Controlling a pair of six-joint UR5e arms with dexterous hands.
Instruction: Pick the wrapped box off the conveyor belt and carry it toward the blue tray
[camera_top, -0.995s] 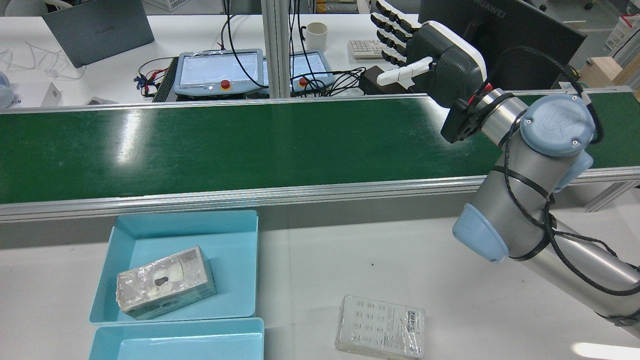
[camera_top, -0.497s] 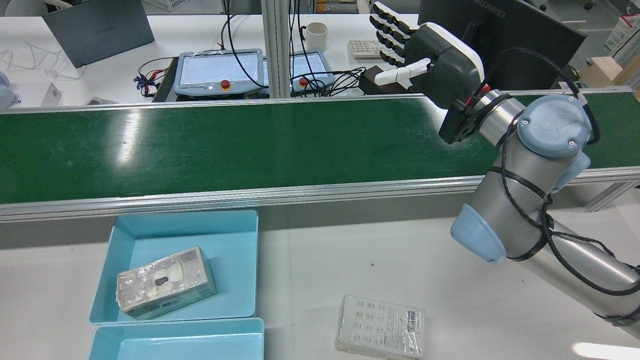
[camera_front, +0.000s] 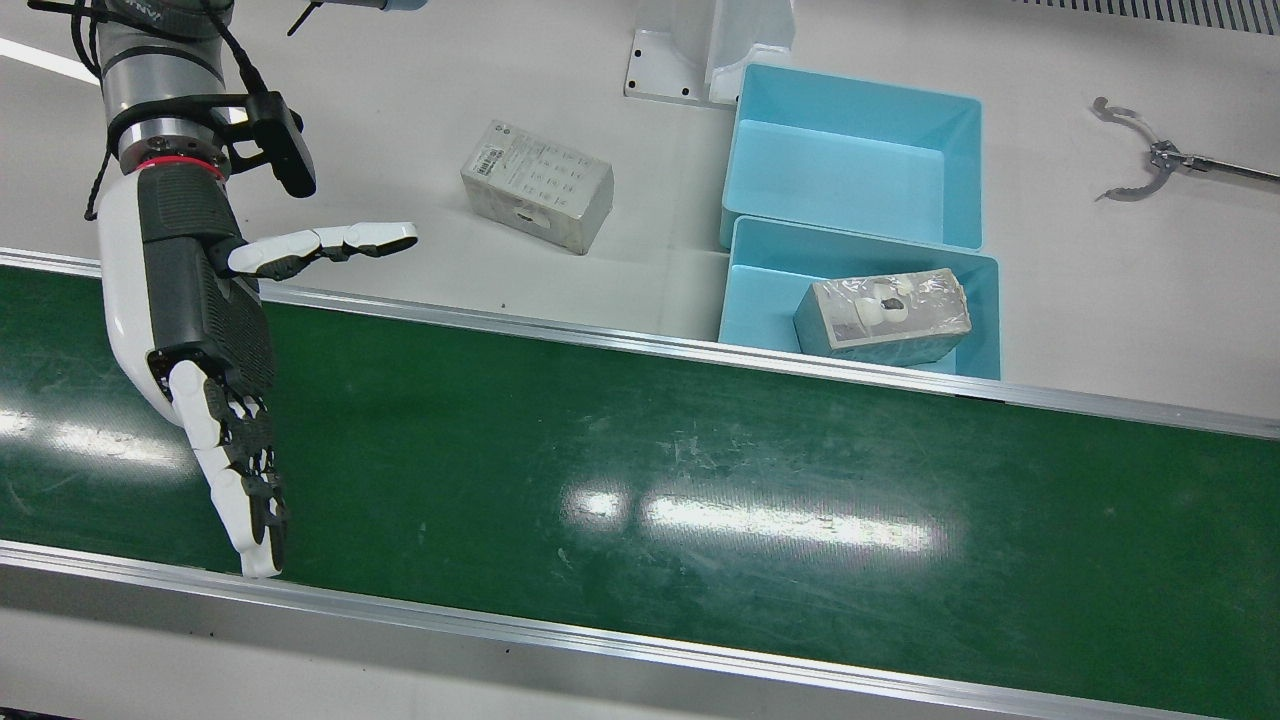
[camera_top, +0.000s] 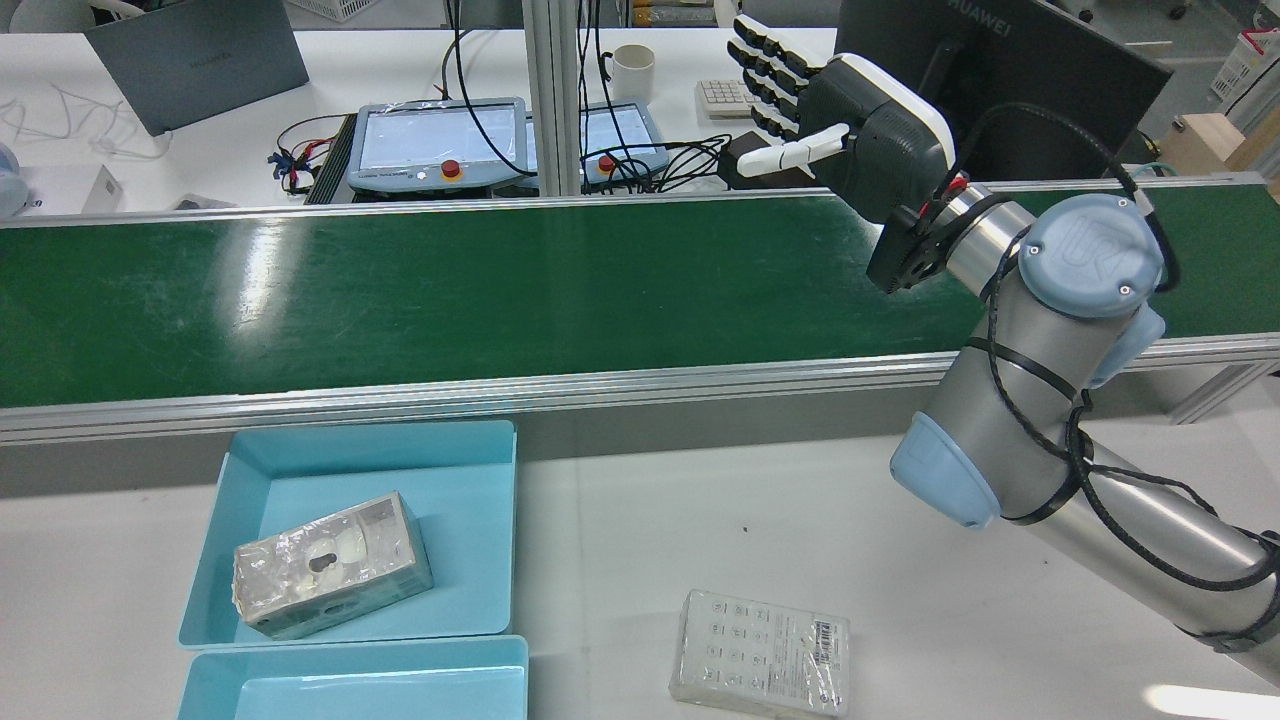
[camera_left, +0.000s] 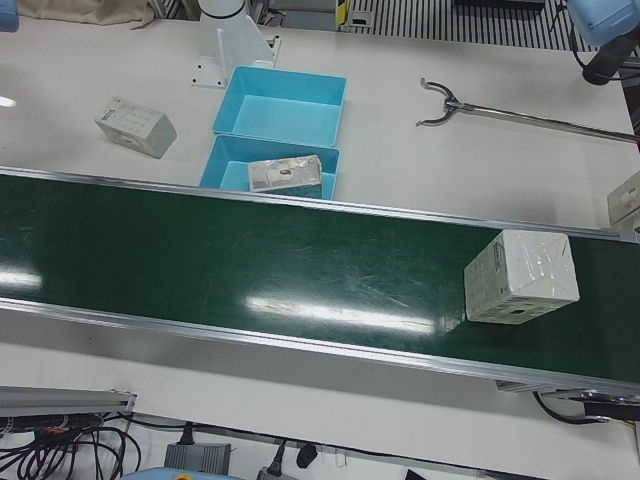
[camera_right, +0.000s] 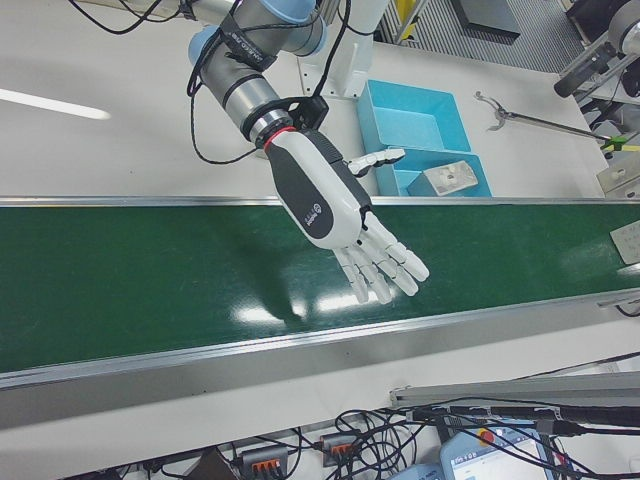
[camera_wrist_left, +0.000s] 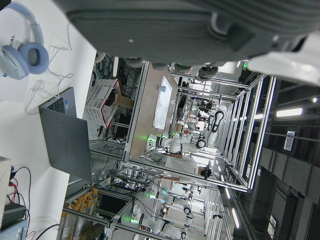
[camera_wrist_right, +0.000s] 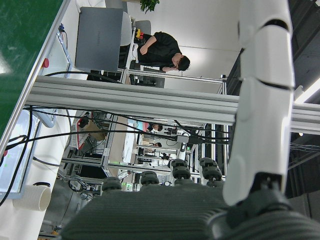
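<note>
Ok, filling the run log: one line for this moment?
right hand: open, over belt | box: on belt, far end, untouched | tray: holds another box

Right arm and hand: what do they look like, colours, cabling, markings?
Right arm: silver tubes, light blue joint caps, UR logo, black cable wrapped around. Right hand: white shell, dark grey ribbed palm, white fingers with black pads, red ring at the wrist.

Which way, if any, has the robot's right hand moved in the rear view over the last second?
Yes. The right hand has shifted slightly left and down in the rear view, toward the white mug, fingers spread above the conveyor belt.
</note>
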